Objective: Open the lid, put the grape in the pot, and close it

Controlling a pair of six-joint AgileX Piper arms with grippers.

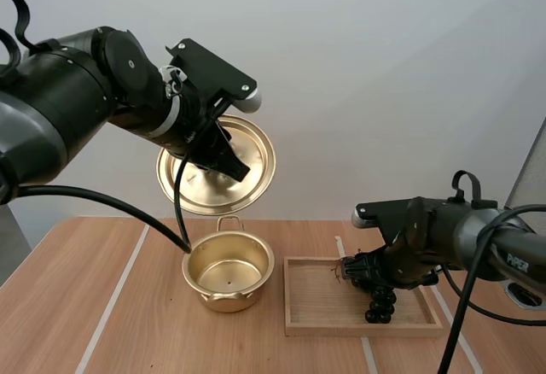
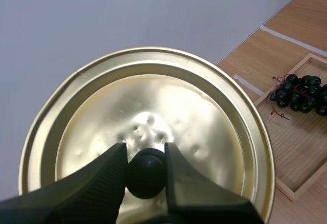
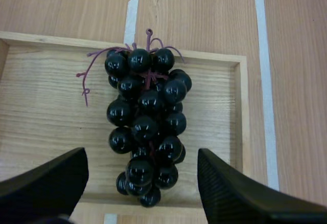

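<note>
Here, the left gripper [image 2: 145, 153] is closed on the black knob [image 2: 146, 175] of the golden lid [image 2: 153, 101]. The two ribbed fingers [image 2: 110, 175] pinch the knob from either side, parted only by its width. The lid is off the pot and held in the air, tilted up nearly on edge, with its knob side turned towards the gripper. In the high view it hangs above and a little behind the pot [image 1: 229, 270], well apart from the rim.

The pot stands uncovered on the wooden table [image 1: 111, 289], its shiny golden bottom showing. One of its small handles faces the near edge and the other faces the far side.

Just to the right of the pot, close beside it but not touching, lies the shallow wooden tray [image 1: 316, 301]. The right gripper [image 3: 142, 157] is low over the tray's right part with its fingers spread wide, holding nothing. The bunch of dark grapes [image 3: 145, 106] lies between the two fingertips, with clear space on both sides. The bunch rests on the tray floor, its reddish stem pointing away from the gripper and its lowest berries reaching the tray's rim.
</note>
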